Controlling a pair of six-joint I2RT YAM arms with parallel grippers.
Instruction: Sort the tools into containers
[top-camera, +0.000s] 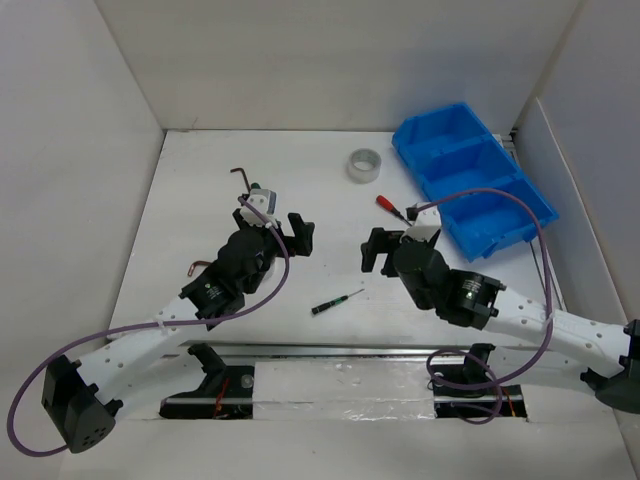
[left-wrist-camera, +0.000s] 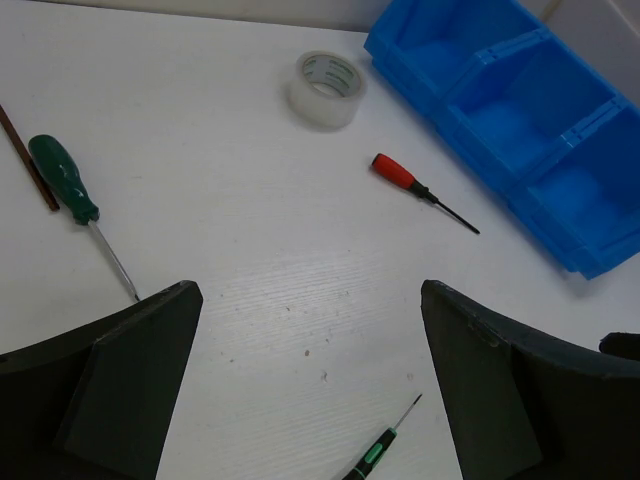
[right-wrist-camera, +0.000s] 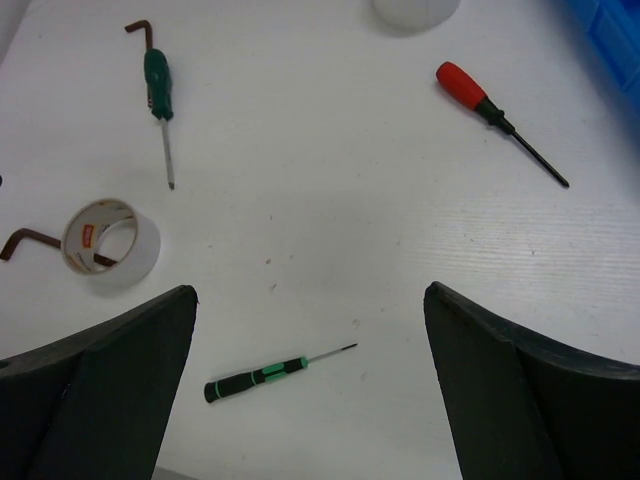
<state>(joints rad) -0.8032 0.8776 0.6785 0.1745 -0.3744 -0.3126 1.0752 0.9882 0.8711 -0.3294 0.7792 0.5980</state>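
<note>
Both grippers hover open and empty above the white table. The left gripper (top-camera: 283, 228) (left-wrist-camera: 310, 380) and right gripper (top-camera: 383, 243) (right-wrist-camera: 310, 385) face the table's middle. A thin dark screwdriver with green bands (top-camera: 335, 302) (left-wrist-camera: 382, 450) (right-wrist-camera: 262, 374) lies between them. A red-handled screwdriver (top-camera: 391, 207) (left-wrist-camera: 408, 184) (right-wrist-camera: 478, 98) lies left of the blue three-compartment bin (top-camera: 412, 160) (left-wrist-camera: 450, 125) (right-wrist-camera: 620, 30), whose compartments look empty. A tape roll (top-camera: 364, 165) (left-wrist-camera: 327, 88) lies behind. A second tape roll (right-wrist-camera: 110, 242), a green-handled screwdriver (left-wrist-camera: 68, 183) (right-wrist-camera: 157, 85) and two hex keys (top-camera: 240, 180) (right-wrist-camera: 25, 240) lie left.
White walls enclose the table on the left, back and right. A purple cable (top-camera: 500, 195) from the right arm arcs over the bin's nearest compartment. The left arm hides the second tape roll and the green-handled screwdriver in the top view.
</note>
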